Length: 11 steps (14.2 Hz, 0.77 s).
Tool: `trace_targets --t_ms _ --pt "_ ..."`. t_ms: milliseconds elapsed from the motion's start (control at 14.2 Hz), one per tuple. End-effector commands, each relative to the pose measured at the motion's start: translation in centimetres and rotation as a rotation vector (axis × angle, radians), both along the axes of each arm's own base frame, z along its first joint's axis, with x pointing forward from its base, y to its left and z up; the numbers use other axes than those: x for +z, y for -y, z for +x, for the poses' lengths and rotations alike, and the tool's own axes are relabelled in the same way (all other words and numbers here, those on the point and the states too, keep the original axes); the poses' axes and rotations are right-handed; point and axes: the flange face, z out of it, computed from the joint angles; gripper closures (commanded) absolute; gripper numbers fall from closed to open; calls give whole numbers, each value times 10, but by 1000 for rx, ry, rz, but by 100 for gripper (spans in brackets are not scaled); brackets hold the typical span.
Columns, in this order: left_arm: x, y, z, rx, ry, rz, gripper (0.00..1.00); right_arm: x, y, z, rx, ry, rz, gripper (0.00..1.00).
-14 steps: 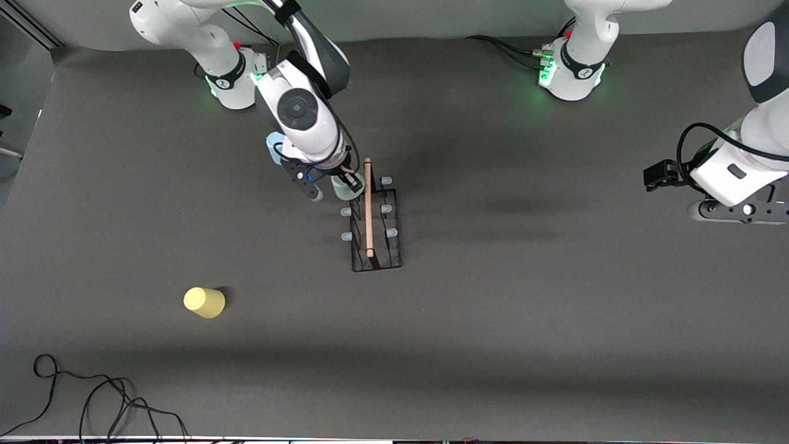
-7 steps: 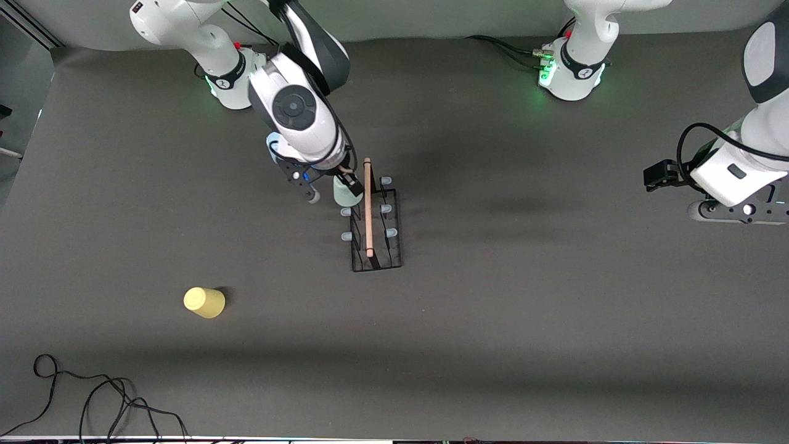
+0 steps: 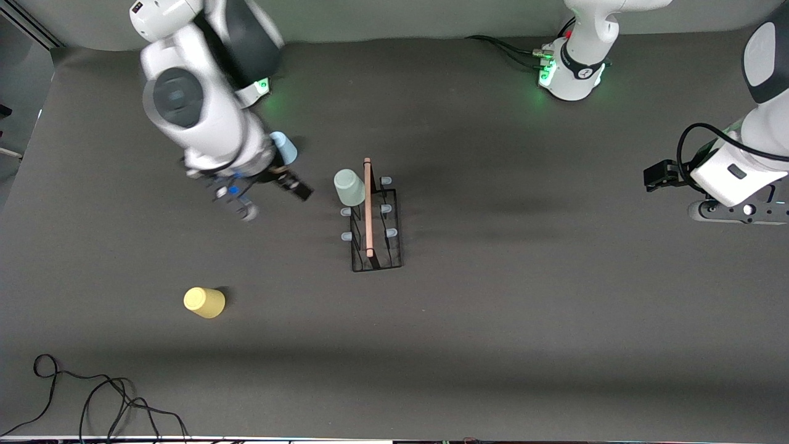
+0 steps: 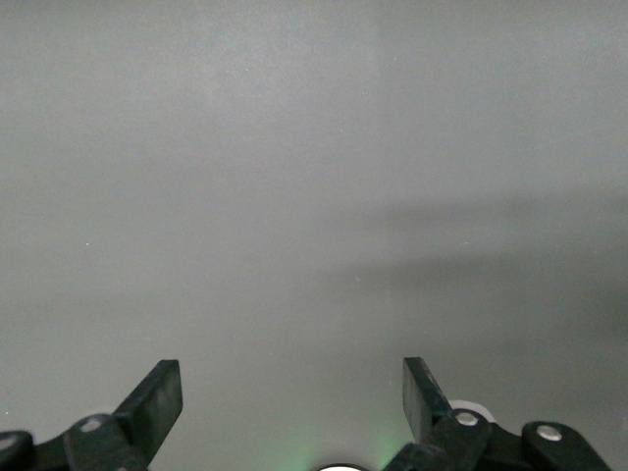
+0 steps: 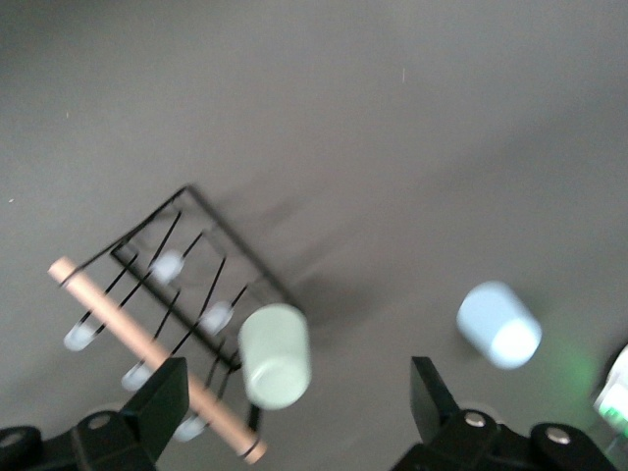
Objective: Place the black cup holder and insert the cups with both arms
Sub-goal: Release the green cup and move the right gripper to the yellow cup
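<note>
Grey tabletop (image 3: 493,320): my right gripper (image 3: 264,199) has let go, jaws spread, leaving the pale green cup (image 3: 349,187) on the black cup holder (image 3: 375,217); left gripper (image 4: 292,407) waits, jaws apart.

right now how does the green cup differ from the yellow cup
The green cup sits upside down on a peg of the rack; the yellow cup lies on the bare table, well apart from the rack. The green cup is farther from the front camera, the yellow nearer and more toward the right arm's end. One is pale green, the other yellow. Both are small plain tapered cups, and neither is held.
</note>
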Motion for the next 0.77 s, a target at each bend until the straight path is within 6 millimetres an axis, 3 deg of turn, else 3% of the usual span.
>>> trace_targets --t_ms 0,211,351,492,702 --pt "3 -1 2 5 0 0 0 0 91 43 269 29 -17 0" --pt "4 -1 2 5 1 0 0 -6 181 86 413 50 -36 0" --pt "4 0 2 4 1 0 0 -15 228 98 505 73 -38 0" --pt "3 -1 2 5 0 0 0 -53 243 103 534 84 -53 0" --pt "4 -1 2 5 1 0 0 -144 251 96 514 185 -8 0"
